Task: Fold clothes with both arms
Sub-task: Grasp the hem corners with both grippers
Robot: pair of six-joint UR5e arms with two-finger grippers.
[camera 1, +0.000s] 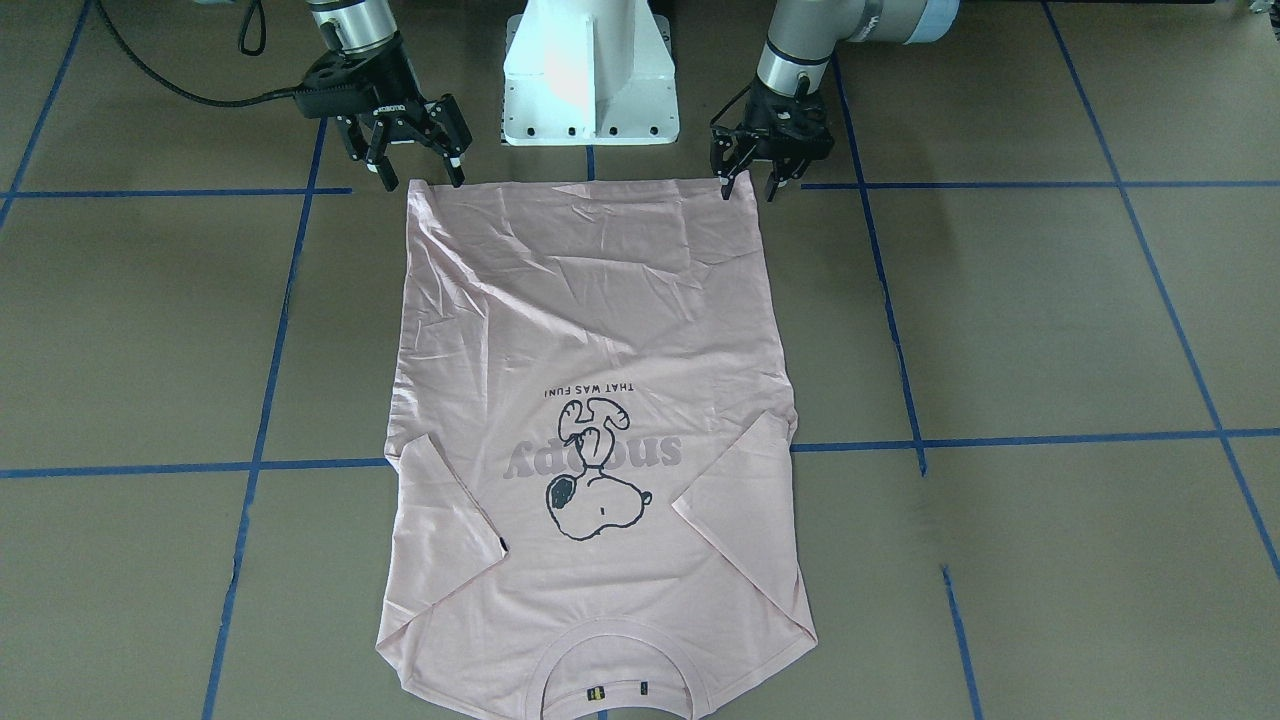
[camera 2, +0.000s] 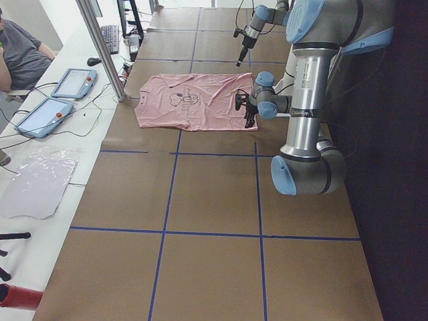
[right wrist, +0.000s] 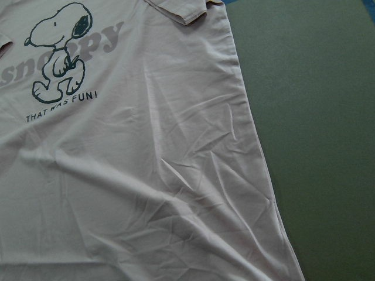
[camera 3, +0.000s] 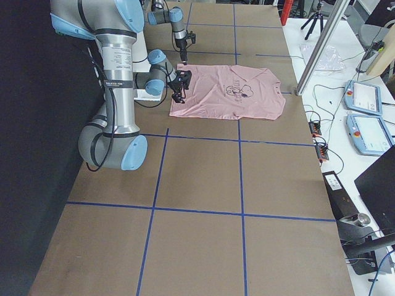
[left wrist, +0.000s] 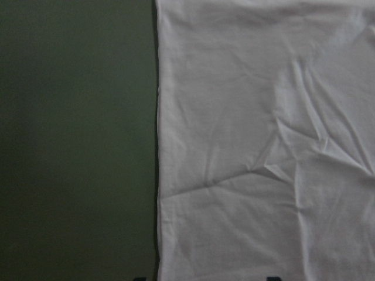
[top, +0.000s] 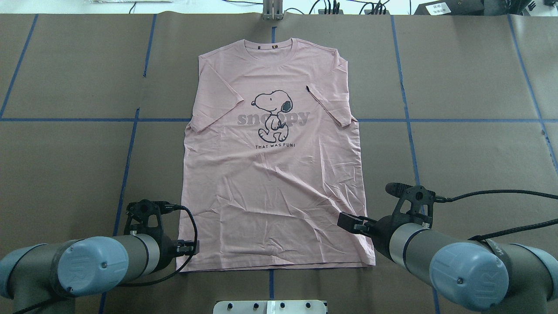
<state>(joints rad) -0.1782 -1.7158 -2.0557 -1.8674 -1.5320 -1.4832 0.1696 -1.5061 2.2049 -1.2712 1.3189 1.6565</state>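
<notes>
While the silver-grey jointed left arm (camera 1: 800,45) and right arm (camera 1: 350,25) are reaching down on either side of the white pedestal base (camera 1: 590,90), their black two-finger tools are hanging at the near edge of the work. The left end effector (camera 1: 748,192) is hovering over one hem corner of the pale pink short-sleeved cotton T-shirt (camera 1: 590,300). Its fingers are standing apart and gripping nothing, though whether a fingertip is brushing the cloth cannot be told. The right end effector (camera 1: 420,180) is hovering over the other hem corner, fingers spread wide and likewise holding nothing.

The T-shirt is lying flat, print side up, on the brown paper-covered table (camera 1: 1050,320) crossed by blue tape lines (camera 1: 1000,440). Its straight hem is lying nearest the robot, with wrinkles running across the lower half. Farther out, the black-outline dog print (camera 1: 595,490) is sitting over grey "snoopy" lettering. Both short sleeves are lying angled inward over the body. Farthest away, the ribbed round collar (camera 1: 615,640) is pointing towards the table's far edge.
</notes>
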